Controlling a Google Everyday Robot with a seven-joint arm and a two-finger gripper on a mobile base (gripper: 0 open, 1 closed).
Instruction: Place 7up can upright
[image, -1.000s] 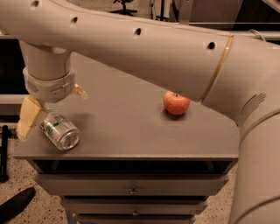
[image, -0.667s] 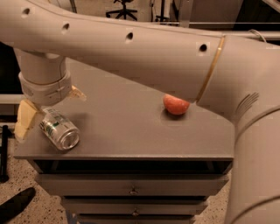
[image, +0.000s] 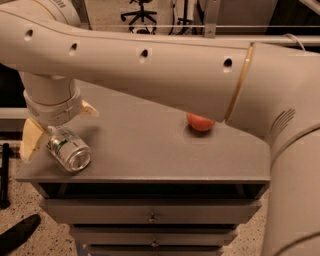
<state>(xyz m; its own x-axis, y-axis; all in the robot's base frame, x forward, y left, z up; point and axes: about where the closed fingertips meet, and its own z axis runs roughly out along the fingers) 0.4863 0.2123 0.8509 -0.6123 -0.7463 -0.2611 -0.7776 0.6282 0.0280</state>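
7up can (image: 69, 149) lies sideways on worktop (image: 150, 155) | pincer (image: 61, 130) over can, released | uprighting judged outstanding

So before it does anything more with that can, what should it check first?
1. Can upright: not ok. The 7up can lies tilted on its side, one metal end facing the camera.
2. Gripper at the can: ok. The gripper is right at it, near the table's left front corner.
3. Firm hold on the can: not ok.
4. Flat spot to stand it: ok. The table is flat just right of the can.
5. Distance from the edge: not ok. The can lies close to the front edge.
6. Apple out of the way: ok. The apple sits well to the right, partly hidden by the arm.
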